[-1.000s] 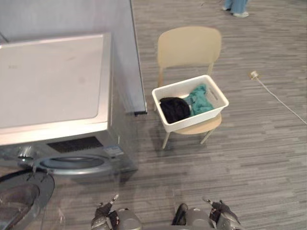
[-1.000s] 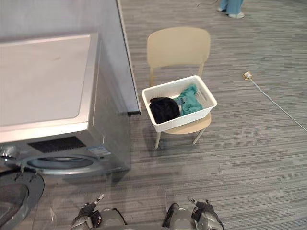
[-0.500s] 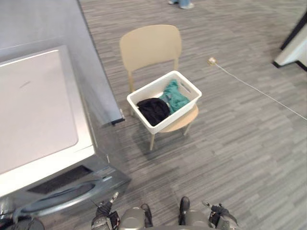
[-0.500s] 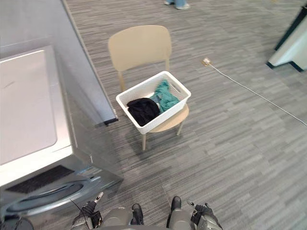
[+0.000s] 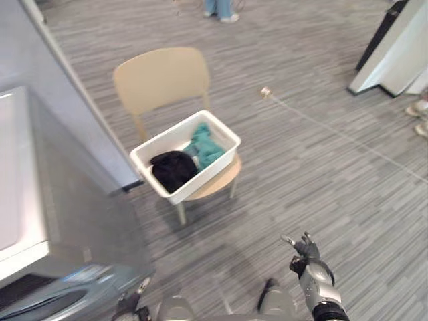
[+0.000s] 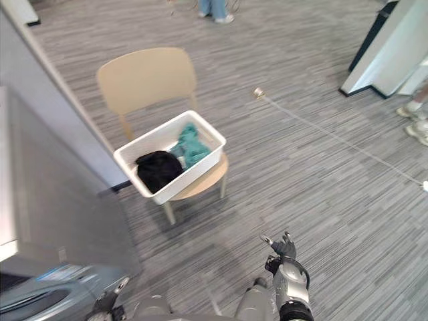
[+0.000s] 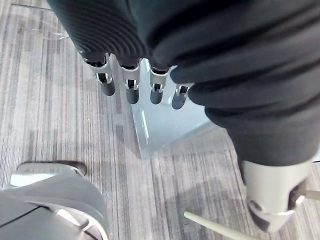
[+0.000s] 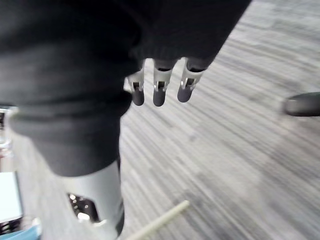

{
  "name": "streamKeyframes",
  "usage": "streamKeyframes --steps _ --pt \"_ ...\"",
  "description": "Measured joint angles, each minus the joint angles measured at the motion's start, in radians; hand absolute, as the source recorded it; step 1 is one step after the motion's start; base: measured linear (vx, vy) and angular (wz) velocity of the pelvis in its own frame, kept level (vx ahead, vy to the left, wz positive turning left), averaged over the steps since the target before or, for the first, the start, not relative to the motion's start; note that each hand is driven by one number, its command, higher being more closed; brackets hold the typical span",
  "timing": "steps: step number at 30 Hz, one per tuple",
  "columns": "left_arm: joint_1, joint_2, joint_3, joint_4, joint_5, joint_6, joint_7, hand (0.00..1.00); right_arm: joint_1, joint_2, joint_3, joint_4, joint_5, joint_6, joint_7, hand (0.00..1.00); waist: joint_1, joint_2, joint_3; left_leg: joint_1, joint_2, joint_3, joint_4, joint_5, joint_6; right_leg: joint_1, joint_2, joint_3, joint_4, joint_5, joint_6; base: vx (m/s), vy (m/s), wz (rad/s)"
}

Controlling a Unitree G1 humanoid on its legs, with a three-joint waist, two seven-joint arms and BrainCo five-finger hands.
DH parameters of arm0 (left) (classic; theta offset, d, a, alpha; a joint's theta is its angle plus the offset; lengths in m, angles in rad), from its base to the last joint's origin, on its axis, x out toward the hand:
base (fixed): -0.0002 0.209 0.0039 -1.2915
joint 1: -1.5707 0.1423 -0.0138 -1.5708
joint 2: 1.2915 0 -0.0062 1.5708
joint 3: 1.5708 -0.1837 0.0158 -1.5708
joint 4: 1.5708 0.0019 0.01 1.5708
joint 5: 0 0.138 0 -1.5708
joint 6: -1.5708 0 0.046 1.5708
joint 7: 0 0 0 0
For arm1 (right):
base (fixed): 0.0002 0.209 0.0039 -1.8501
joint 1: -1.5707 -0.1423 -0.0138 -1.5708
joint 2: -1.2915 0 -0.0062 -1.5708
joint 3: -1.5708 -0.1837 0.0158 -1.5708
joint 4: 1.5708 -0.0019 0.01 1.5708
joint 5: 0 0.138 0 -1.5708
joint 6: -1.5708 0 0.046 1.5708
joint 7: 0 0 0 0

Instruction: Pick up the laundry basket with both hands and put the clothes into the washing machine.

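Basket: I see the laundry basket (image 5: pixel 207 172) on the chair (image 5: pixel 160 80) at 11 o'clock, black and teal clothes (image 5: pixel 175 170) inside | washing machine (image 5: pixel 73 221) at 9 o'clock, cut off by the frame edge | right robot hand (image 5: pixel 306 254) at 5 o'clock, fingers spread, empty | left robot hand (image 7: pixel 131 82) fingers straight, empty

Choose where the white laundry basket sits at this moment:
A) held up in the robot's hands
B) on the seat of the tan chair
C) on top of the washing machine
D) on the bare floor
B: the white laundry basket rests on the seat of the tan chair, with a black garment and a teal garment inside it.
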State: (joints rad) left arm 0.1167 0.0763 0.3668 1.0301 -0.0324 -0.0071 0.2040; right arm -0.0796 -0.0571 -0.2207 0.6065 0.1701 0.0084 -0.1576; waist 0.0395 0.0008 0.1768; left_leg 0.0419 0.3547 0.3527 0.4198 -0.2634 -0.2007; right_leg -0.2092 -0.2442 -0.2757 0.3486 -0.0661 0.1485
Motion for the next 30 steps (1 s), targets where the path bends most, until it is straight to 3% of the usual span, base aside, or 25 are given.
streamKeyframes --steps 1,2,3,4,5,8,10,11,13,14,17,18,19,21,22,23,25,27,30 --pt "0.002 -0.012 0.002 -0.001 -0.005 -0.003 -0.002 0.00 -0.010 -0.007 0.013 -0.025 0.006 -0.003 0.007 0.00 -0.003 0.011 -0.002 -0.015 0.030 -0.012 0.013 0.019 -0.020 -0.008 0.032 -0.004 0.009 -0.018 -0.019 0.11 -0.381 -0.25" --pt "0.001 -0.028 0.031 -0.007 -0.033 -0.009 -0.006 0.00 -0.009 -0.008 0.026 -0.074 0.018 -0.003 0.013 0.00 -0.007 0.011 0.000 -0.058 0.075 -0.061 0.081 0.077 0.019 -0.014 0.074 -0.016 0.031 -0.052 -0.052 0.14 -0.501 -0.14" --pt "0.002 -0.030 0.048 -0.010 -0.083 -0.017 -0.008 0.00 -0.005 -0.007 0.036 -0.118 0.019 -0.005 0.019 0.00 -0.005 -0.006 0.011 -0.117 0.120 -0.090 0.188 0.165 0.145 0.011 0.107 -0.030 0.026 -0.075 -0.084 0.17 -0.628 -0.05" --pt "0.003 -0.024 0.068 -0.010 -0.098 -0.019 -0.008 0.00 0.001 -0.007 0.043 -0.159 0.018 -0.005 0.022 0.00 0.000 -0.018 0.021 -0.153 0.157 -0.083 0.260 0.236 0.244 0.049 0.126 -0.047 0.005 -0.087 -0.103 0.17 -0.594 0.10" --pt "0.006 -0.018 0.076 -0.013 -0.112 -0.022 -0.006 0.00 0.006 -0.007 0.045 -0.218 0.018 -0.009 0.013 0.00 0.002 -0.030 0.034 -0.172 0.185 -0.037 0.331 0.222 0.266 0.105 0.137 -0.068 -0.024 -0.099 -0.122 0.15 -0.468 0.22" --pt "0.020 -0.025 0.060 -0.048 -0.112 -0.028 -0.003 0.00 0.006 -0.043 0.048 -0.352 0.017 -0.044 0.000 0.00 0.004 -0.044 0.042 -0.211 0.133 0.045 0.373 0.153 0.233 0.176 0.140 -0.103 -0.094 -0.097 -0.136 0.14 -0.302 0.37" --pt "0.021 -0.048 0.052 -0.048 -0.110 -0.037 0.001 0.00 -0.015 -0.076 0.063 -0.434 0.016 -0.074 0.000 0.00 0.006 -0.020 0.041 -0.246 0.040 0.108 0.324 0.112 0.224 0.219 0.156 -0.138 -0.154 -0.092 -0.142 0.15 -0.152 0.44" --pt "0.021 -0.050 0.032 -0.048 -0.106 -0.040 0.003 0.00 -0.026 -0.079 0.075 -0.450 0.017 -0.080 0.001 0.00 0.011 -0.017 0.043 -0.254 -0.014 0.139 0.271 0.110 0.225 0.232 0.159 -0.159 -0.174 -0.092 -0.142 0.15 -0.071 0.46" --pt "0.011 -0.047 0.027 -0.049 -0.101 -0.043 0.008 0.00 -0.046 -0.078 0.082 -0.460 0.017 -0.081 0.000 0.00 0.025 -0.019 0.048 -0.261 -0.075 0.179 0.192 0.095 0.226 0.244 0.159 -0.179 -0.198 -0.091 -0.140 0.17 -0.029 0.45" --pt "0.002 -0.047 0.028 -0.048 -0.094 -0.043 0.014 0.00 -0.068 -0.078 0.103 -0.462 0.017 -0.081 -0.002 0.00 0.038 -0.026 0.052 -0.264 -0.116 0.178 0.125 0.093 0.226 0.250 0.158 -0.195 -0.208 -0.089 -0.137 0.18 -0.014 0.41" --pt "-0.004 -0.045 0.029 -0.041 -0.073 -0.040 0.014 0.00 -0.156 -0.078 0.192 -0.462 0.008 -0.080 -0.008 0.00 0.063 -0.041 0.062 -0.225 -0.162 0.156 0.017 0.077 0.222 0.265 0.161 -0.194 -0.246 -0.072 -0.115 0.20 0.060 0.36" --pt "-0.006 -0.045 0.028 -0.038 -0.071 -0.035 0.014 0.00 -0.177 -0.078 0.216 -0.462 -0.021 -0.080 -0.008 0.00 0.068 -0.046 0.066 -0.210 -0.170 0.151 0.014 0.072 0.232 0.296 0.162 -0.190 -0.273 -0.059 -0.099 0.25 0.145 0.43" --pt "-0.006 -0.047 0.028 -0.030 -0.071 -0.032 0.014 0.00 -0.187 -0.078 0.251 -0.461 -0.039 -0.080 -0.007 0.00 0.092 -0.049 0.067 -0.177 -0.181 0.142 0.016 0.063 0.246 0.333 0.156 -0.186 -0.276 -0.054 -0.097 0.26 0.164 0.32" --pt "-0.006 -0.050 0.028 -0.015 -0.072 -0.030 0.013 0.00 -0.196 -0.078 0.299 -0.462 -0.072 -0.080 0.010 0.00 0.100 -0.043 0.069 -0.135 -0.178 0.131 0.011 0.062 0.246 0.338 0.142 -0.187 -0.177 -0.055 -0.095 0.18 0.134 0.22" --pt "-0.006 -0.045 0.024 -0.007 -0.071 -0.026 0.011 0.00 -0.197 -0.077 0.330 -0.470 -0.094 -0.080 0.029 0.00 0.097 -0.037 0.068 -0.111 -0.163 0.110 -0.004 0.062 0.246 0.280 0.125 -0.183 0.006 -0.055 -0.089 0.12 0.112 0.42" --pt "-0.007 -0.034 0.011 -0.007 -0.068 -0.019 0.008 0.00 -0.197 -0.078 0.346 -0.479 -0.113 -0.080 0.051 0.00 0.082 -0.040 0.069 -0.097 -0.160 0.076 -0.018 0.062 0.246 0.205 0.091 -0.171 0.200 -0.033 -0.048 0.15 0.061 0.66" --pt "-0.013 -0.023 -0.018 -0.009 -0.058 -0.016 -0.004 0.00 -0.194 -0.085 0.346 -0.485 -0.145 -0.080 0.074 0.00 0.071 -0.036 0.076 -0.075 -0.162 0.020 -0.060 0.058 0.241 0.132 0.082 -0.123 0.331 -0.086 -0.054 0.17 -0.045 0.78" --pt "-0.031 -0.014 -0.022 -0.020 -0.042 -0.014 -0.007 0.00 -0.196 -0.129 0.356 -0.502 -0.177 -0.081 0.094 0.00 0.062 -0.040 0.079 -0.063 -0.163 -0.079 -0.110 0.059 0.240 0.068 0.088 -0.085 0.274 -0.145 -0.087 0.21 -0.200 1.04" --pt "-0.048 -0.011 -0.025 -0.025 -0.034 -0.016 -0.008 0.00 -0.197 -0.185 0.373 -0.520 -0.185 -0.092 0.104 0.00 0.053 -0.047 0.089 -0.083 -0.180 -0.164 -0.102 0.069 0.222 0.020 0.090 0.020 0.065 -0.122 -0.072 0.12 -0.233 1.07"
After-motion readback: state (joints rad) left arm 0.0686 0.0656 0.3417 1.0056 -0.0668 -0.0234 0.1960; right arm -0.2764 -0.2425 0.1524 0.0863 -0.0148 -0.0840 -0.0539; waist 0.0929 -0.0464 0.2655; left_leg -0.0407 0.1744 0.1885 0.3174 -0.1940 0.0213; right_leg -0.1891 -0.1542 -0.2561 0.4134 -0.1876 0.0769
